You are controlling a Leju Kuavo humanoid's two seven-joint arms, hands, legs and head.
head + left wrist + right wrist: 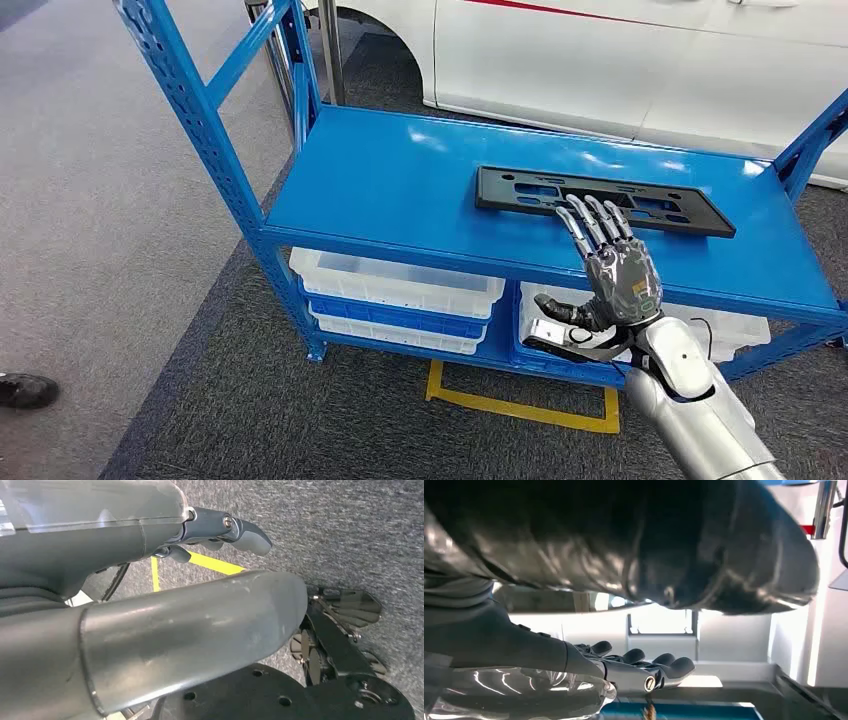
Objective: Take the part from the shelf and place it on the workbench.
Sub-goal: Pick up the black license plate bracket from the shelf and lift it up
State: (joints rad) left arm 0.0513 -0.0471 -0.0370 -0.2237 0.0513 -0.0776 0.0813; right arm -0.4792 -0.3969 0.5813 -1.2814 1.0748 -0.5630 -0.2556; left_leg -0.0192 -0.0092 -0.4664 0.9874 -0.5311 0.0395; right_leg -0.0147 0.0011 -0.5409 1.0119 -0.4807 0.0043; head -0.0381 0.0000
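Head view first: nearest to us, our right arm [700, 420] rises from the lower edge of the picture, silver and jointed, ending in the right hand [610, 270]. We see the back of the hand, with the fingers [592, 222] extended straight and slightly spread, holding nothing. The fingertips overlap the near edge of the part [600, 200] in the picture; we cannot tell whether they touch it or hover just above it.

Beneath the hand, on the floor in front of the shelf, lies a yellow tape outline [520, 405] on grey carpet [330, 420]. At the far left edge we note a dark shoe [25, 388] of a person.

Next comes the shelf [400, 190], a blue metal frame with a glossy blue top deck. Under that deck, white and blue bins [395, 300] sit stacked on the lower level, with more white bins on the right behind the hand.

The part is a long, flat black plate with slots, lying flat on the top deck toward its right half, well apart from the left uprights.

Farthest away, beyond the shelf, stands a white car body [620, 60].

Left wrist view: the left hand [220, 535] hangs over grey carpet. We cannot tell how its fingers are set
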